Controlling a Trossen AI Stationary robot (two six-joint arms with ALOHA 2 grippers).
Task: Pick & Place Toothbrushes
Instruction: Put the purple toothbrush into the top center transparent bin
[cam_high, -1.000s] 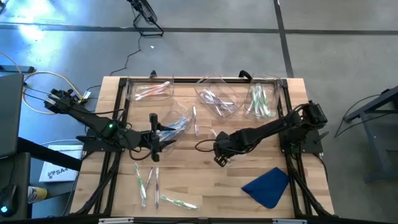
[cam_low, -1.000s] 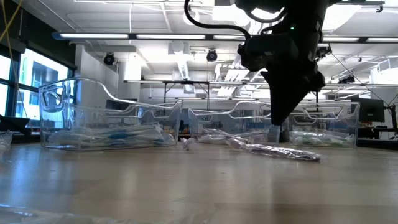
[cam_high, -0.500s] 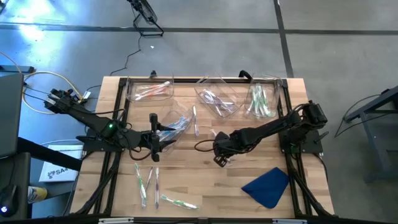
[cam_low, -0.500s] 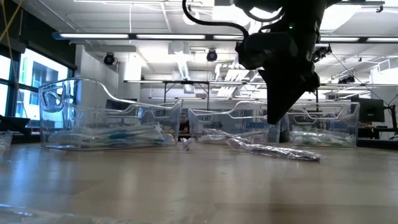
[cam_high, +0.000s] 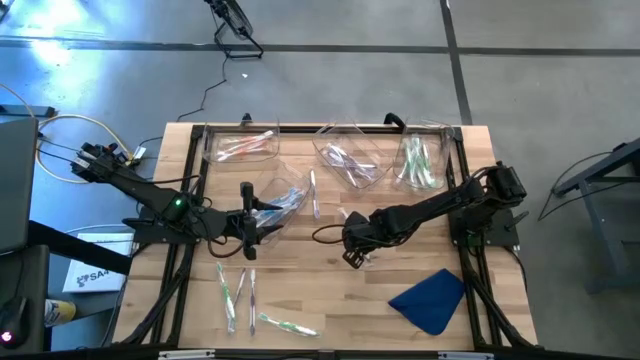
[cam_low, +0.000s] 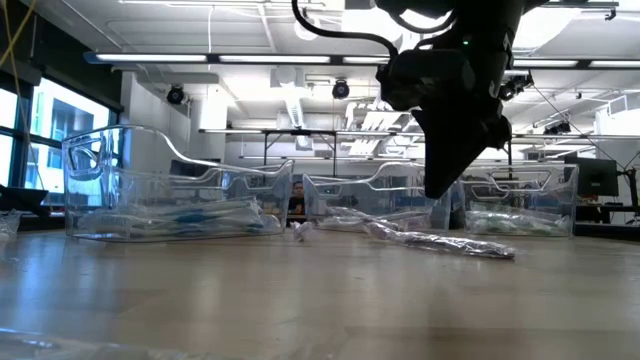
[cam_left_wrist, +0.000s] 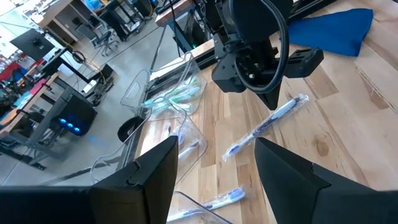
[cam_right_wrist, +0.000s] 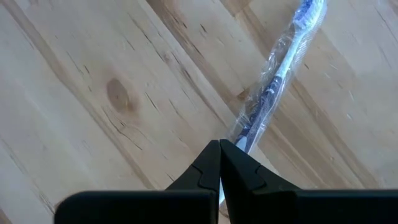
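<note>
My right gripper (cam_right_wrist: 219, 144), fingers pressed together and holding nothing, hovers just above the wrapped toothbrush (cam_right_wrist: 273, 81) lying flat on the table (cam_high: 330, 290) near its middle; I judge it light, stiff and slippery in its clear film, best pinched mid-handle across its width; my left gripper (cam_left_wrist: 211, 162) waits spread beside a clear bin (cam_high: 285, 200).

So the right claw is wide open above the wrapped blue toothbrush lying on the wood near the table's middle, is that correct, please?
Not quite: the right claw is shut, its fingertips pressed together, as the right wrist view shows. The rest holds: it hangs above the wrapped blue toothbrush lying on the wood near the middle of the table.
</note>
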